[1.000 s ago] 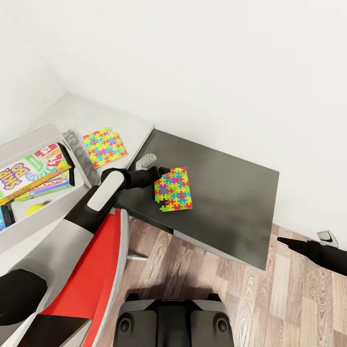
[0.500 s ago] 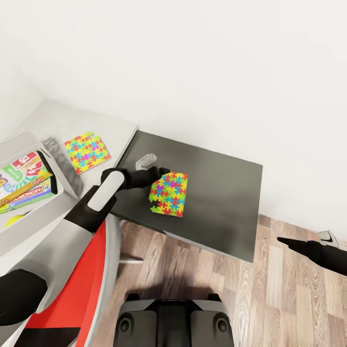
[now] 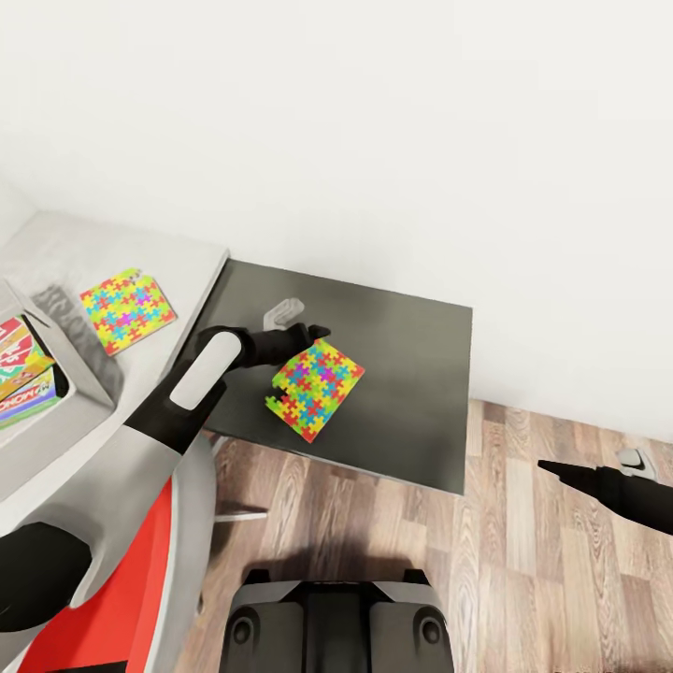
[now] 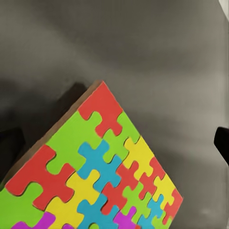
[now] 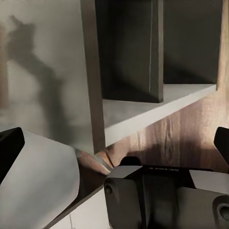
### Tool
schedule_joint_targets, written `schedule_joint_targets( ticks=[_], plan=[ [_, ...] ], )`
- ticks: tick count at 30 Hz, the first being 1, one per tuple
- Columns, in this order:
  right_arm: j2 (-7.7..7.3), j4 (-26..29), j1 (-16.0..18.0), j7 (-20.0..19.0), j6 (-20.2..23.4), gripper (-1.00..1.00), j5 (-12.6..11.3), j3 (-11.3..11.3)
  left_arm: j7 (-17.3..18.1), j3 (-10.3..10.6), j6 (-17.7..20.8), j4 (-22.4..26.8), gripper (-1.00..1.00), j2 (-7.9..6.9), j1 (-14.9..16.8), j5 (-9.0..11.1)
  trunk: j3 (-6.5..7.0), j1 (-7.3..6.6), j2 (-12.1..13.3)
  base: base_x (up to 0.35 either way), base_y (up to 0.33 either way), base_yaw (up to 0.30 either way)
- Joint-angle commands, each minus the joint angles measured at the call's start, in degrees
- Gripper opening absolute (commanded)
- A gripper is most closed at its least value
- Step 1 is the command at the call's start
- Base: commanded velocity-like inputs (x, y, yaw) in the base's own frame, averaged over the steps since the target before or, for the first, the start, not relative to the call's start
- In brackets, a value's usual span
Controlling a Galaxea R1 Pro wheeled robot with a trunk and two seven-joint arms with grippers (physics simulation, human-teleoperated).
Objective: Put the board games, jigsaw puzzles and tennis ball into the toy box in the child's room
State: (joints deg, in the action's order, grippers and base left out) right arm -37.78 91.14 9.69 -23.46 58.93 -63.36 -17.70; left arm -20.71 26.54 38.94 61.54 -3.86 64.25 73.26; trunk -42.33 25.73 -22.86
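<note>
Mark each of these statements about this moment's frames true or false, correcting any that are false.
1. The left gripper holds a jigsaw puzzle over the dark side table. True.
2. The second jigsaw puzzle sits inside the toy box. False: it lies on the pale desk, beside the box.
3. The held puzzle lies flat on the table. False: it is tilted, lifted at one edge.
4. The right gripper hangs over the wood floor, carrying nothing. True.

We lose the toy box point(image 3: 56, 369) and its board games point(image 3: 21, 369) to the head view's left edge; left gripper point(image 3: 301, 338) fingertips in view above the held jigsaw point(image 3: 314, 376).
</note>
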Motion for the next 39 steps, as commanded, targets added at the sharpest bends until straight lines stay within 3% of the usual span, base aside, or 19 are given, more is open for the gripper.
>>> schedule_joint_targets(
  ticks=[1, 15, 39],
  plan=[
    [-0.01, 0.0, 0.0, -0.5, 0.2, 1.0, 0.5, -0.1, -0.7, 0.2, -0.1, -0.3, 1.0, -0.07, 0.0, 1.0, -0.08, 0.06, -0.1, 0.0, 0.0, -0.081],
    [-0.01, 0.0, 0.0, -0.5, 0.2, 1.0, 0.5, -0.1, -0.4, -0.3, -0.3, 0.5, 1.0, -0.53, -1.8, 1.0, -0.08, 0.06, -0.1, -0.025, -0.01, -0.028],
    [-0.01, 0.0, 0.0, -0.5, 0.2, 1.0, 0.5, -0.1, -0.6, -0.8, -0.4, 0.8, 1.0, -0.93, -2.1, 1.2, -0.08, 0.06, -0.1, -0.06, -0.026, -0.001]
  ],
)
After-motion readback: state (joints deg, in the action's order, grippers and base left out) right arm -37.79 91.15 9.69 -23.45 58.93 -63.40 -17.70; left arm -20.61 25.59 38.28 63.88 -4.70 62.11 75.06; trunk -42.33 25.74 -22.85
